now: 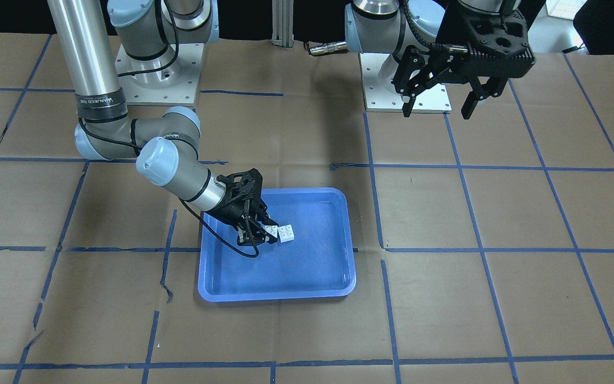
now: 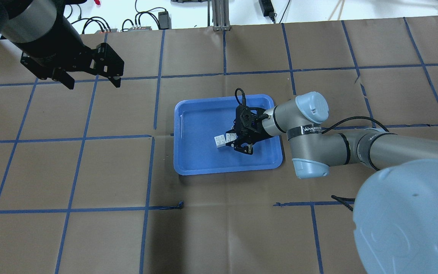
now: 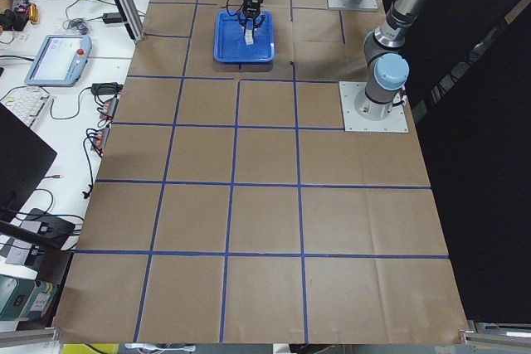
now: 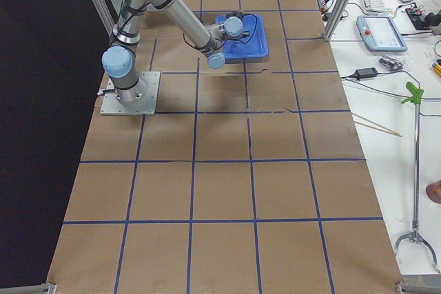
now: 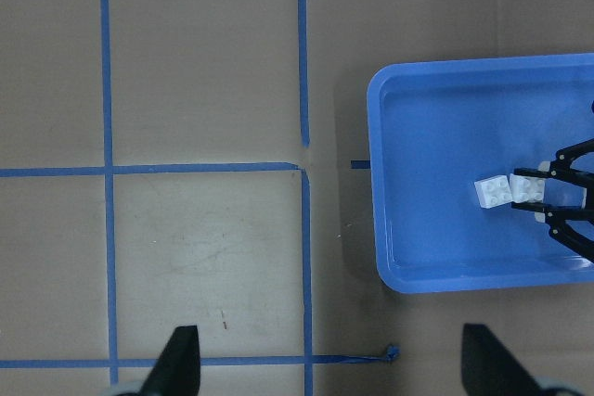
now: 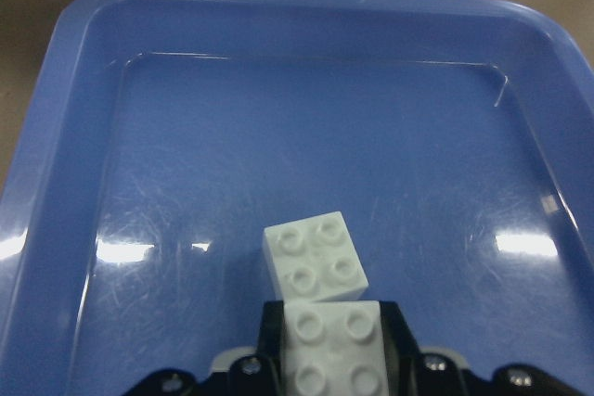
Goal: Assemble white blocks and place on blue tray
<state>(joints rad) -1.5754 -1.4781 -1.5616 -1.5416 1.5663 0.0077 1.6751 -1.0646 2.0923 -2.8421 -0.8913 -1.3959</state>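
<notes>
The blue tray (image 1: 275, 296) lies mid-table and also shows in the overhead view (image 2: 226, 171). Two white blocks lie side by side inside it, touching at a corner. My right gripper (image 1: 258, 230) reaches low into the tray and is shut on one white block (image 6: 332, 351), its fingers (image 6: 397, 340) against both sides. The other white block (image 6: 316, 256) sits free on the tray floor just ahead of it (image 2: 220, 140). I cannot tell whether the two are joined. My left gripper (image 2: 91, 82) is open and empty, high above the table, far from the tray.
The table is covered in brown paper with a blue tape grid (image 2: 150, 171). The arm bases (image 1: 158, 69) stand on white plates at the robot's side. A metal post (image 2: 219, 15) stands at the far edge.
</notes>
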